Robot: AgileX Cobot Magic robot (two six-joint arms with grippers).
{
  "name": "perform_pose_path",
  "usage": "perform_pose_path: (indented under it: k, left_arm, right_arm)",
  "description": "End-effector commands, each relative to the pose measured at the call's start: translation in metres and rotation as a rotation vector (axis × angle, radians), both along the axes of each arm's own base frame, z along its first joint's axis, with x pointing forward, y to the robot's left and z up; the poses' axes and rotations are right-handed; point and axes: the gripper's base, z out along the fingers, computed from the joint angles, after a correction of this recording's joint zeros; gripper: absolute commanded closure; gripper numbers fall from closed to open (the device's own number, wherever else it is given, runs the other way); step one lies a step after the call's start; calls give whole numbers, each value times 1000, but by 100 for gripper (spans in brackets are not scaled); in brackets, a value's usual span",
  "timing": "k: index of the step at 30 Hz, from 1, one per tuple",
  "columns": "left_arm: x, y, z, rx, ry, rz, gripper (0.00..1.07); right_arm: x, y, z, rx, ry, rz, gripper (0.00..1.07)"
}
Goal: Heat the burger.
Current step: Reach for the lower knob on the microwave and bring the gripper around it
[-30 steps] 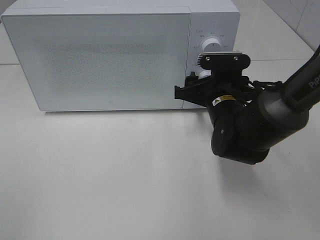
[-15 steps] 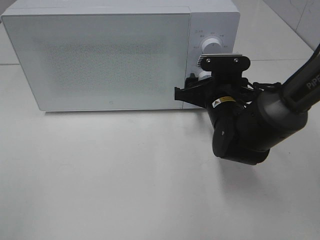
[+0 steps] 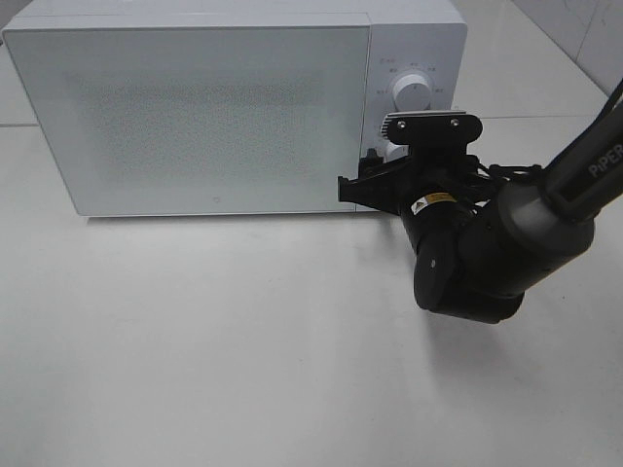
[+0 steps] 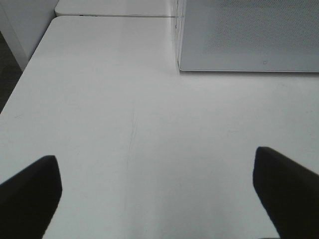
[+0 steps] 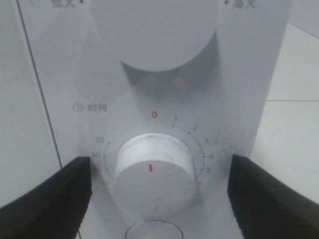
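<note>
The burger is hidden; the white microwave (image 3: 195,117) has its door shut. My right gripper (image 3: 383,167) is at the control panel. In the right wrist view my right gripper (image 5: 154,186) is open, its dark fingers (image 5: 45,199) standing on either side of the timer knob (image 5: 153,174) without touching it. The knob's red mark points up at the 0. My left gripper (image 4: 157,194) is open over bare table, near the microwave's (image 4: 249,35) front left corner, with nothing between its fingers.
The upper knob (image 3: 414,89) sits above my right gripper on the panel. The white table (image 3: 195,341) spreads in front of the microwave. In the left wrist view the table edge (image 4: 30,64) runs along one side.
My right gripper and wrist have shifted slightly lower at the panel, uncovering more of the upper knob. Nothing else has moved.
</note>
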Motion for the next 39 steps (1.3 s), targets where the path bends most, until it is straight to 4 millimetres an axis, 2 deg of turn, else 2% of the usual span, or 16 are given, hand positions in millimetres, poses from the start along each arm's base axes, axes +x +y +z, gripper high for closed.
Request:
perform_pose_path:
  k: [1,9,20,32,36,38,39]
  left_arm:
    - [-3,-1,0,-4,-35,-3,9]
    - [-3,-1,0,-4,-35,-3,9]
    - [-3,-1,0,-4,-35,-3,9]
    - [-3,-1,0,-4,-35,-3,9]
    - [-3,-1,0,-4,-35,-3,9]
    - [-3,-1,0,-4,-35,-3,9]
    - [-3,-1,0,-4,-35,-3,9]
  right_arm:
    - [8,-5,22,-2,-207,-47,35]
    - [4,2,23,-5,-207,-37,45]
    - [2,4,23,-8,-203,-45,45]
    - [1,4,31,-18,-217,-48,46]
    - [1,4,31,-18,-214,-47,50]
    - [1,5,27,3,-170,-33,66]
    - [1,5,27,3,-170,-33,66]
